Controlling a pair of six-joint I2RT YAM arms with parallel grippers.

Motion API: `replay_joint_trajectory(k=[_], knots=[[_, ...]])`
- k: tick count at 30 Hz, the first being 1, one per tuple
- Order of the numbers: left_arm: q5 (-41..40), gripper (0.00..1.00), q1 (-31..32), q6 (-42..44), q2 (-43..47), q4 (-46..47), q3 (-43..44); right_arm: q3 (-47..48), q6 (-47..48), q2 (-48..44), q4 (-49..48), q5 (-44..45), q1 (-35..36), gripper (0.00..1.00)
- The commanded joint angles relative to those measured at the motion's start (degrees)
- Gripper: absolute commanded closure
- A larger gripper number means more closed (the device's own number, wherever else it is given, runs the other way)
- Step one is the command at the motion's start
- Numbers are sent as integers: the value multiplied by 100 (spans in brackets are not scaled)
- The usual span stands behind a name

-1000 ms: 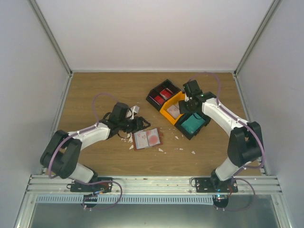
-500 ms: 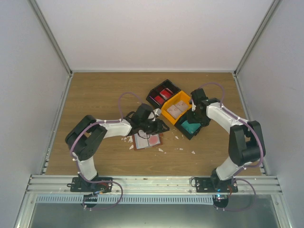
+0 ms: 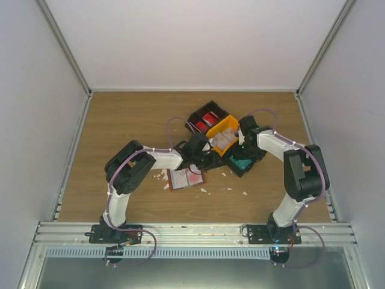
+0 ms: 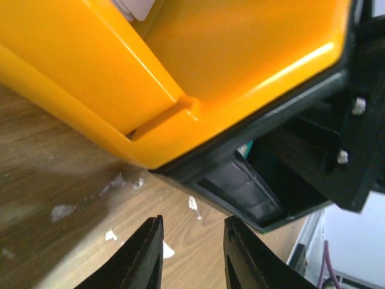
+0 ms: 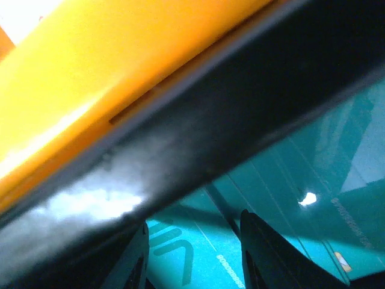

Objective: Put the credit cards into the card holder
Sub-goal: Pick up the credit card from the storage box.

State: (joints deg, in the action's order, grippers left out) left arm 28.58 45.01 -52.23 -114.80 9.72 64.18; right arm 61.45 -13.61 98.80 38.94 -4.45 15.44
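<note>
Left claw (image 4: pixel 194 227) is down by the orange compartment (image 4: pixel 228 60), fingers slightly apart, nothing between them. Right claw (image 5: pixel 194 221) hangs parted over the teal credit cards (image 5: pixel 289 198) (no card pinched). The card holder (image 3: pixel 186 177) lies open on the desk (image 3: pixel 120 126), just beside the tray (image 3: pixel 224 127).

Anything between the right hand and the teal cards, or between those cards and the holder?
Nothing visible separates the right hand from the teal cards; they lie just beyond it, inside the bin. Toward the holder, though, the left hand sits at the bin's near side, probably across the path.
</note>
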Motion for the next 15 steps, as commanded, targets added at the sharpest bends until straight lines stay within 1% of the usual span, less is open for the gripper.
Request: replay_joint_trajectory(k=[1,3,8,11,15], knots=[[-421,70,112,-148,-314,272,265,-135,50,129,-46,-308,-53,60],[-460,70,121,-195,-440,298,359,-195,57,145,-53,-389,-54,62],[-531,70,131,-212,-586,314,482,-248,80,218,-54,-490,-53,60],[-533,70,130,-171,-632,279,552,-252,88,181,-29,-636,-42,61],[-493,72,130,-133,-722,186,662,-193,26,-16,100,-709,13,69]])
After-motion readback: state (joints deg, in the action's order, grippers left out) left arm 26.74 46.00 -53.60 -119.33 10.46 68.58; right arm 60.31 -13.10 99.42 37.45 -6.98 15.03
